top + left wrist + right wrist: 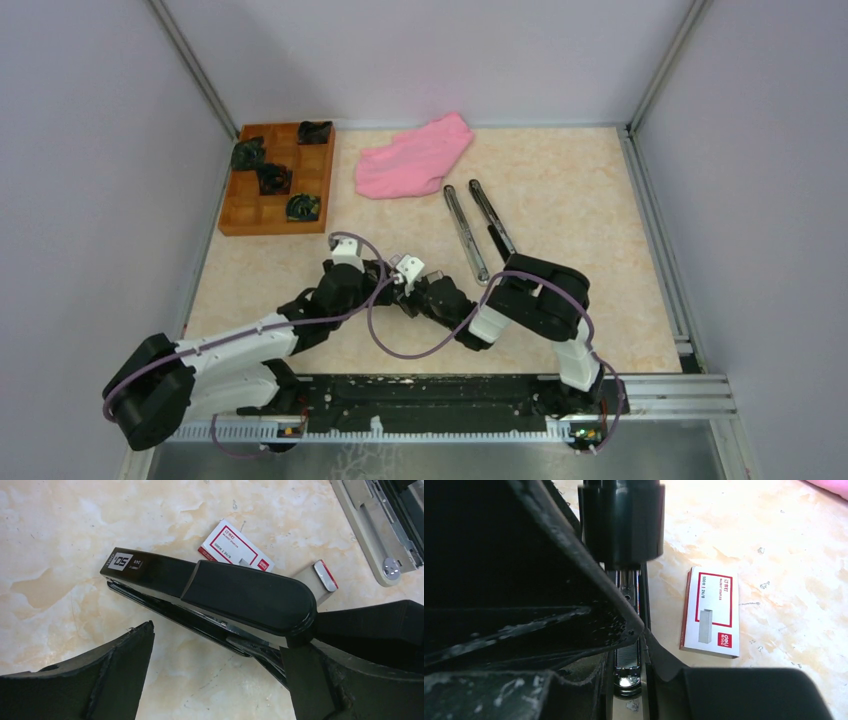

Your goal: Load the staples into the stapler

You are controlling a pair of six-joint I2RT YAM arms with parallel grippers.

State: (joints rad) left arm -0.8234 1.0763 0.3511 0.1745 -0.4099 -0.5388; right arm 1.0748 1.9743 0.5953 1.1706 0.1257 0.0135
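Note:
A black stapler (pixel 240 592) lies on the table between my two grippers. In the right wrist view I look along its open magazine (pixel 626 595), where a silvery ridged strip of staples (pixel 626 655) lies in the channel. My right gripper (pixel 644 632) has its fingertips closed on the magazine from both sides; it also shows in the top view (pixel 427 292). My left gripper (pixel 220 637) is wide open, its right finger (pixel 310 680) over the stapler's front end, its left finger (pixel 115 670) apart from it. The left gripper also shows in the top view (pixel 392 280).
A white and red staple box (pixel 235 547) lies just behind the stapler (pixel 709 612). A second stapler (pixel 470 232), opened flat, lies farther back. A pink cloth (pixel 415 155) and a wooden tray (pixel 240 215) with black clips are at the back left.

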